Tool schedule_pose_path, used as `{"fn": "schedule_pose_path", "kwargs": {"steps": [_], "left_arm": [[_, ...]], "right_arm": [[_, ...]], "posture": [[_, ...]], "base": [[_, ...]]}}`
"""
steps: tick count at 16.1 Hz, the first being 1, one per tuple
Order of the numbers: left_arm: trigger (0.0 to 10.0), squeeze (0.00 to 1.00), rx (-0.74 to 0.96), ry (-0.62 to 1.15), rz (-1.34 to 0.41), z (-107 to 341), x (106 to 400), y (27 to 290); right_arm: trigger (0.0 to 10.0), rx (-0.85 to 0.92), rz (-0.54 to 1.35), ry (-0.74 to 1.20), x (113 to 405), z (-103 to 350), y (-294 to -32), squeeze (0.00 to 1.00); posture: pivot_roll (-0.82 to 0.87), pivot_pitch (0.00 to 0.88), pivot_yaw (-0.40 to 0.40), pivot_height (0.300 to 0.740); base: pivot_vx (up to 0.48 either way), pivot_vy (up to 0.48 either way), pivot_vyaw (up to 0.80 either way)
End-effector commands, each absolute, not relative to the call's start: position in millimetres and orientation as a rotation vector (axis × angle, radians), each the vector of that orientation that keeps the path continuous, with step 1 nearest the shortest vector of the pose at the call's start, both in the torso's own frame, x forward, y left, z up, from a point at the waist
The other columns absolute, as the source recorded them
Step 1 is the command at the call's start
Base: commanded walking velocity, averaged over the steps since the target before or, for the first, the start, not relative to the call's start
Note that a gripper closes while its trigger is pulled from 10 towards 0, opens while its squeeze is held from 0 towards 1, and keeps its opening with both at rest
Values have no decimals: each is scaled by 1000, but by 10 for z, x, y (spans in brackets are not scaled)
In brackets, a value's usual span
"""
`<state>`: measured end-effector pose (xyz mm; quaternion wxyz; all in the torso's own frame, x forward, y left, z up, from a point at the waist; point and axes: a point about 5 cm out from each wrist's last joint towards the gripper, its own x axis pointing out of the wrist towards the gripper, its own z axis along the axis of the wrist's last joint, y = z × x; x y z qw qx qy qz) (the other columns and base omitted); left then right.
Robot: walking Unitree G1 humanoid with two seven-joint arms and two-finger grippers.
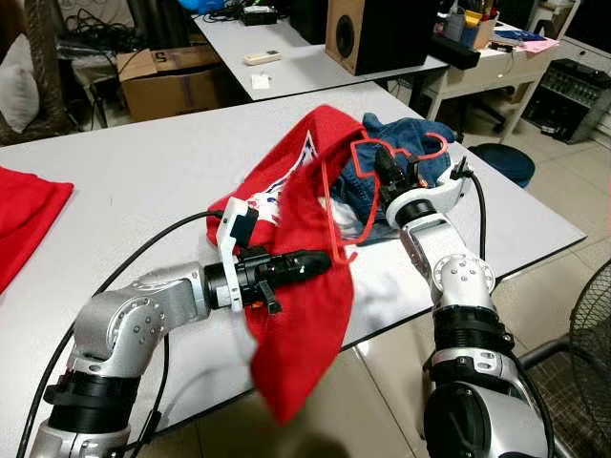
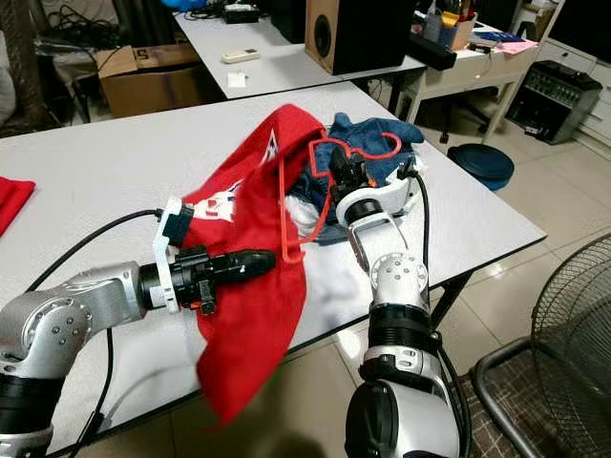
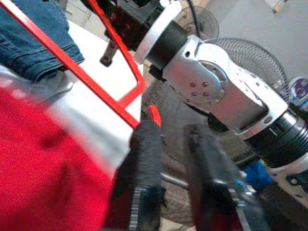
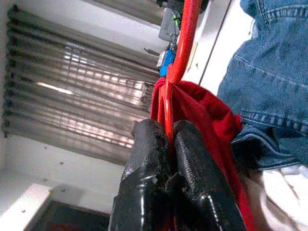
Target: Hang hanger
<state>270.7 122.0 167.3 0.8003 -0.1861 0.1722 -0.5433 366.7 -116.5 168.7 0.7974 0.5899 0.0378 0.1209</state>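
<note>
A red hanger [image 1: 327,200] stands tilted above the white table [image 1: 143,172], with a red garment [image 1: 296,315] draped over it and hanging past the table's front edge. My right gripper [image 1: 387,164] is shut on the hanger's upper part; the right wrist view shows the red rod [image 4: 185,43] pinched between the fingers [image 4: 149,159]. My left gripper [image 1: 323,258] reaches in from the left at the hanger's lower end. Its fingers [image 3: 144,168] are apart with nothing between them, and the hanger's tip [image 3: 154,115] lies just beside one finger. Blue jeans [image 1: 406,134] lie behind the hanger.
Another red cloth [image 1: 24,215] lies at the table's left edge. Behind stand a second table with a speaker [image 1: 358,33] and a cardboard box [image 1: 167,76]. A blue stool [image 1: 501,157] and a floor fan [image 1: 592,343] are to the right.
</note>
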Motion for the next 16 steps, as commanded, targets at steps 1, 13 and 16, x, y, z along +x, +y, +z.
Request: {"fn": "schedule_pose_path", "kwargs": {"steps": [1, 13, 16], "left_arm": [[10000, 1000, -371, 373, -1164, 1678, 2696, 1227], [10000, 1000, -296, 371, -1097, 1640, 2741, 1272], [10000, 1000, -296, 371, -1097, 1640, 2741, 1272]], "right_arm": [[10000, 1230, 270, 75, 3655, 1695, -1169, 0], [10000, 1132, 276, 102, 3583, 1602, -1229, 0], [10000, 1132, 276, 102, 3583, 1602, -1229, 0]], "posture": [[34, 0, -26, 740], [33, 0, -27, 740], [33, 0, -27, 740]], "base": [[0, 0, 0], [0, 0, 0], [0, 0, 0]]}}
